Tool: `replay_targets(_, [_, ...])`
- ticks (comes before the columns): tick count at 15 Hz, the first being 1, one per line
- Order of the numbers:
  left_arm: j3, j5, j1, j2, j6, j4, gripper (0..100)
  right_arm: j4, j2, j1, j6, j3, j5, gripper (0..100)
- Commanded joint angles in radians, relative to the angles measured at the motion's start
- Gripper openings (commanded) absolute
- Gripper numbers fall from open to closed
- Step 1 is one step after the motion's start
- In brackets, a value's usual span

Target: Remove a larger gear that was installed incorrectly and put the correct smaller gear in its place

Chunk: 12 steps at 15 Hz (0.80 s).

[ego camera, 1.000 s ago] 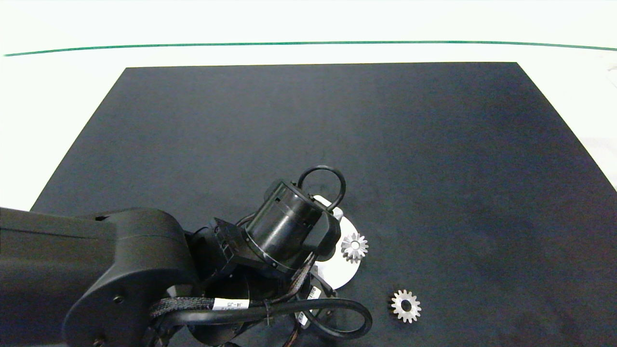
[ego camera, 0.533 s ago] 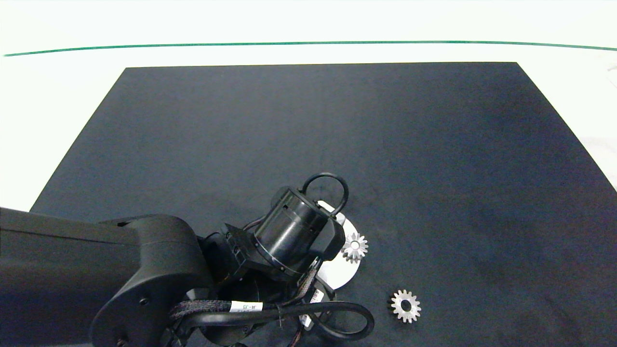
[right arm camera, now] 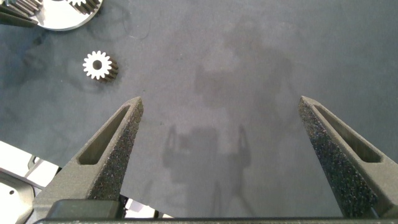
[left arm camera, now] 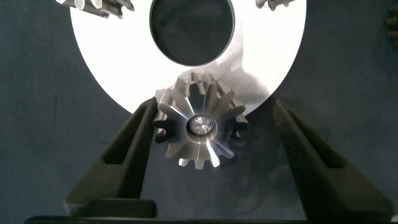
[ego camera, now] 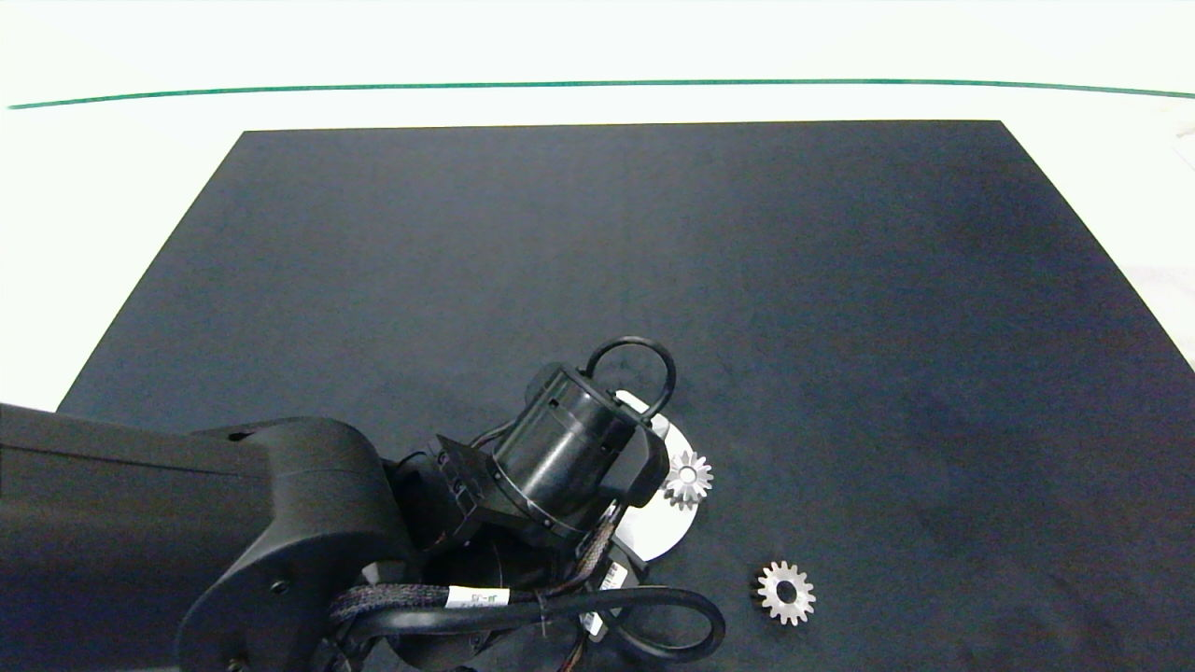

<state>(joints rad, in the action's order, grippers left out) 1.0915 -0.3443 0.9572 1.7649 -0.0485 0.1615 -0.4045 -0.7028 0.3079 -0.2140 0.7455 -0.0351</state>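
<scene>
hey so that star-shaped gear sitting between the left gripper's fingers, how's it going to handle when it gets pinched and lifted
The larger gear looks like solid polished metal, so probably rigid and heavy for its size. Its shiny, slanted teeth may slip against the left gripper fingers, which stand open on either side. It appears seated on a centre pin at the edge of the round plate, so it likely needs a straight pull.

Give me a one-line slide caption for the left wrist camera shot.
Open left gripper straddles the larger gear seated on the round metal plate, one finger touching its teeth.
</scene>
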Motion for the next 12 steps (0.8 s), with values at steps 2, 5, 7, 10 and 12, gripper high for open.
replay_targets(2, [0.013, -0.002, 0.002, 0.002, 0.006, 0.001, 66, -0.002, 0.0, 0.0, -0.002, 0.0, 0.0, 100])
replay_targets(5, [0.016, -0.002, 0.002, 0.007, 0.006, 0.001, 60, -0.002, 0.0, 0.002, -0.002, -0.003, 0.0, 100])
replay_targets(7, [0.015, -0.002, 0.002, 0.021, 0.006, -0.008, 56, -0.002, 0.0, 0.002, -0.002, -0.005, 0.0, 100])
replay_targets(10, [0.015, -0.002, 0.003, 0.024, 0.007, -0.019, 50, -0.002, 0.0, 0.002, -0.002, -0.005, 0.0, 100])
replay_targets(12, [0.01, -0.002, 0.002, 0.031, 0.007, -0.019, 47, -0.002, 0.0, 0.002, -0.002, -0.005, 0.001, 100])
